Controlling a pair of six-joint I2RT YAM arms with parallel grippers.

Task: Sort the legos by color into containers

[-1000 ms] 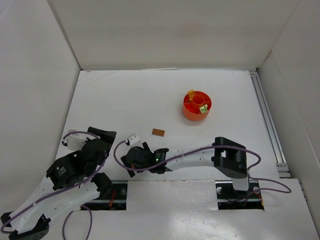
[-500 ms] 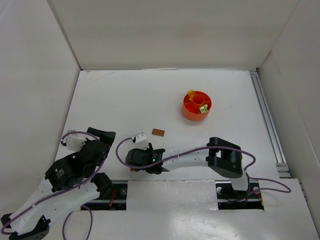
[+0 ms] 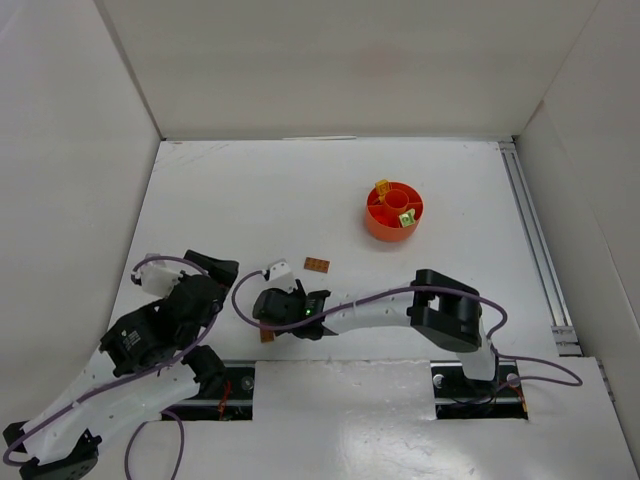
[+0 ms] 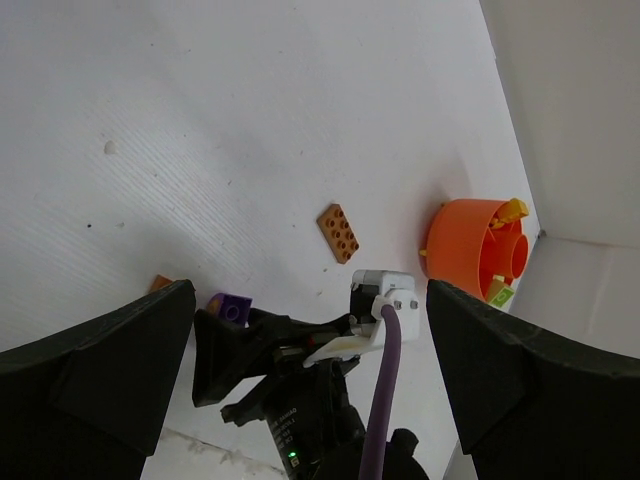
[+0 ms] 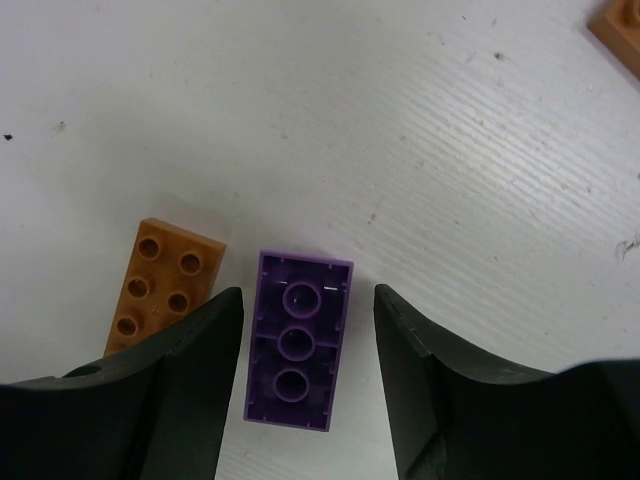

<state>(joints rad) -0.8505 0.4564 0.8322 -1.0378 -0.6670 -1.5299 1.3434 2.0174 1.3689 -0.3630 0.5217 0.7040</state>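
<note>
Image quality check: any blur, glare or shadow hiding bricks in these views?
Right wrist: purple brick sharp, no glare; right fingers dark, featureless. Left wrist: left fingers soft and black, orange dish crisp. Top external: even light, brown-orange brick tiny but distinct.

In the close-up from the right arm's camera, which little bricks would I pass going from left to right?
A brown-orange brick → purple brick → another brown-orange brick, cut off at the top right edge.

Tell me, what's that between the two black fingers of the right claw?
A purple brick, hollow side up, lies between the right claw's open fingers, small gaps either side. The right wrist view shows it.
</note>
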